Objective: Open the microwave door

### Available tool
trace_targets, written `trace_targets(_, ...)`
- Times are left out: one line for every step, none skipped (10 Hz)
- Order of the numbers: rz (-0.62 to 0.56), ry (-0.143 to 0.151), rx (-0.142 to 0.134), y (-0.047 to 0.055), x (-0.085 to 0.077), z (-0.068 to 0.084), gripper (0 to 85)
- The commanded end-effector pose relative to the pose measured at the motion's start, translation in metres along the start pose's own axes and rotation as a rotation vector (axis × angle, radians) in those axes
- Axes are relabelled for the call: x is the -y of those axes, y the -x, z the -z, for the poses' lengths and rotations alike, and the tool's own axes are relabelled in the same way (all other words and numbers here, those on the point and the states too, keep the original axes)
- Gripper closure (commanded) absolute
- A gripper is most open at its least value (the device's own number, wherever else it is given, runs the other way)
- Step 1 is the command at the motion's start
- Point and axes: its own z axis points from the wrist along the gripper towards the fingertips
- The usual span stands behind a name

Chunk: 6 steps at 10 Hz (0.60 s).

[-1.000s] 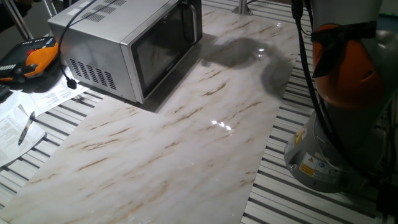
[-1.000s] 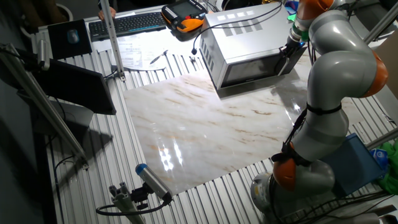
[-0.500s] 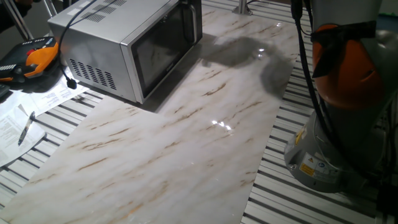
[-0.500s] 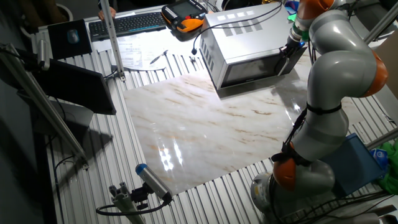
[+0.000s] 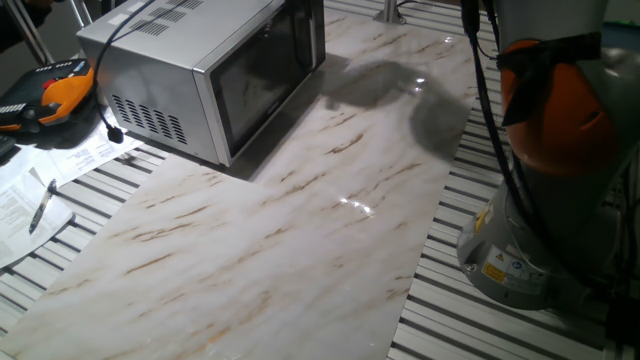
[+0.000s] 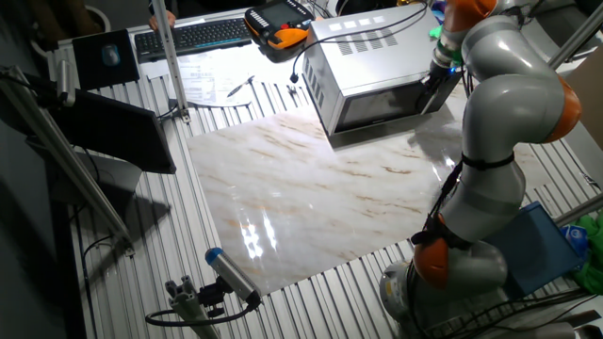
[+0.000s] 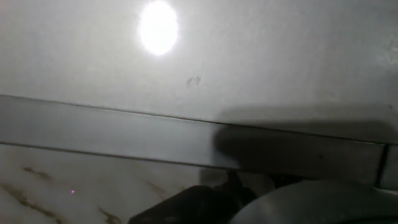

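The microwave (image 5: 160, 60) is a silver-grey box at the back left of the marble slab (image 5: 300, 220). The microwave door (image 5: 262, 75) with its dark glass window looks shut against the body. In the other fixed view the microwave (image 6: 367, 42) has my gripper (image 6: 436, 83) right at the right end of its door (image 6: 382, 102), by the handle side. The gripper is dark and small there, and how its jaws stand does not show. The hand view is pressed close to a pale silver panel and frame strip (image 7: 124, 137), with a dark finger (image 7: 186, 205) low in the frame.
My arm's base (image 5: 540, 230) stands at the slab's right edge. An orange-black pendant (image 5: 55, 90) and papers with a pen (image 5: 40, 195) lie left of the microwave. A keyboard (image 6: 193, 36), a dark screen (image 6: 122, 132) and a blue-tipped tool (image 6: 231, 273) surround the slab.
My arm's upper links have shifted slightly to the left in the other fixed view. The microwave and its door look unmoved.
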Motion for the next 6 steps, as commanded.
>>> trace_targets(-0.002, -0.001, -0.004, -0.001, 0.001, 0.005, 85.0)
trace_targets(-0.005, 0.007, -0.013, -0.002, 0.001, 0.007, 85.0)
trace_targets(-0.011, 0.007, -0.013, -0.004, 0.001, 0.009, 85.0)
trace_targets(-0.017, 0.003, -0.006, -0.006, 0.001, 0.012, 85.0)
trace_targets(-0.018, -0.020, 0.000, -0.009, 0.002, 0.015, 68.0)
trace_targets(-0.019, -0.041, -0.006, -0.012, 0.002, 0.017, 51.0)
